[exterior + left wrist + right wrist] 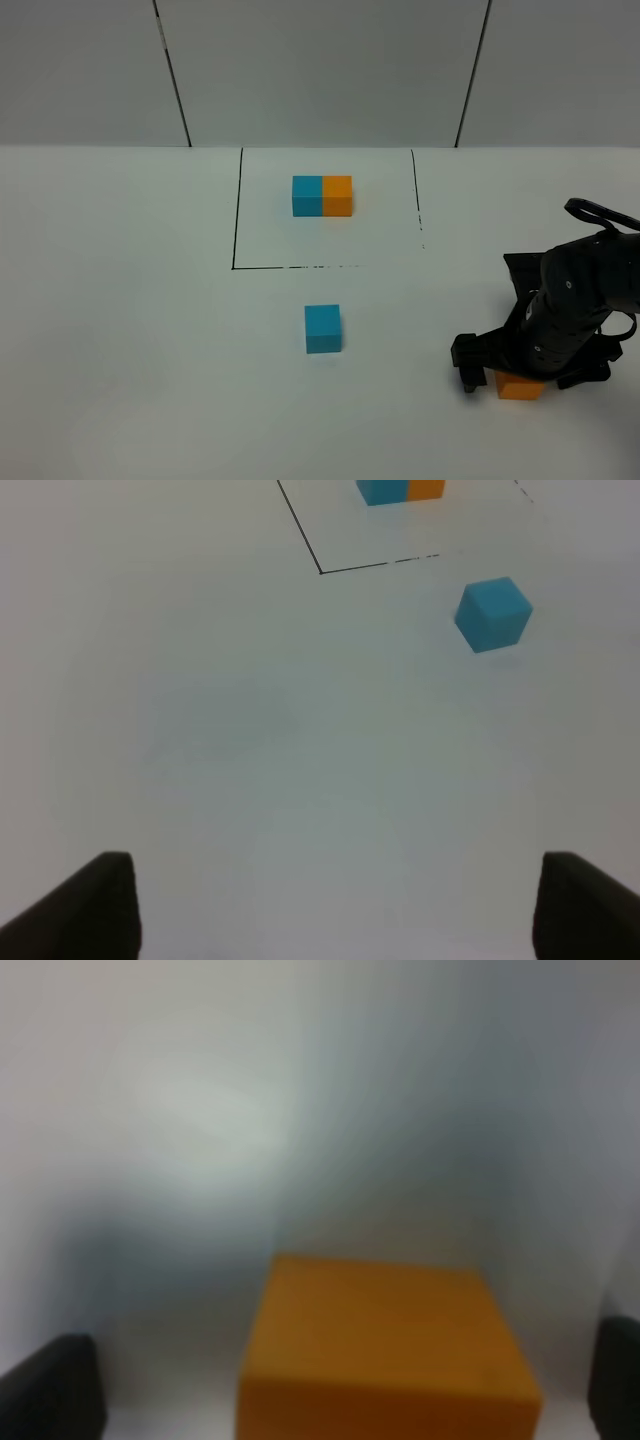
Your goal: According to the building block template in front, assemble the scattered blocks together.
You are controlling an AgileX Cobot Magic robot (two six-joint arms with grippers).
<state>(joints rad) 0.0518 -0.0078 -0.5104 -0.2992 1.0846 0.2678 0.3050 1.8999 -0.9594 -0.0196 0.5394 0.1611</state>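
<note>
**Desk editor:** What sits closest to the front edge?

**Operator:** My right gripper point(325, 1395), near the front right corner of the desk point(120, 300). It hangs low over the orange cube point(520, 388) with the jaws spread. One finger point(50, 1390) stands on each side of the cube, with a gap showing on both sides. Nothing is clasped.

**Desk editor:** And your other arm?

**Operator:** My left gripper point(340, 915) is released as well. Its fingers are wide apart above bare desk and carry nothing. Its wrist camera looks across the surface toward the blue cube point(322, 329).

**Desk editor:** Where does that cube lie?

**Operator:** It sits alone around mid-desk, flat on the surface. It is well apart from the orange cube, which lies to its right and nearer the front edge. The blue cube is just on the front-edge side of a black outline point(237, 210) drawn on the desk.

**Desk editor:** And farthest back?

**Operator:** The template bar point(322, 196) lies inside that outline, toward the far edge. Its blue half is on the left, its orange half is on the right, and the two halves touch.
</note>
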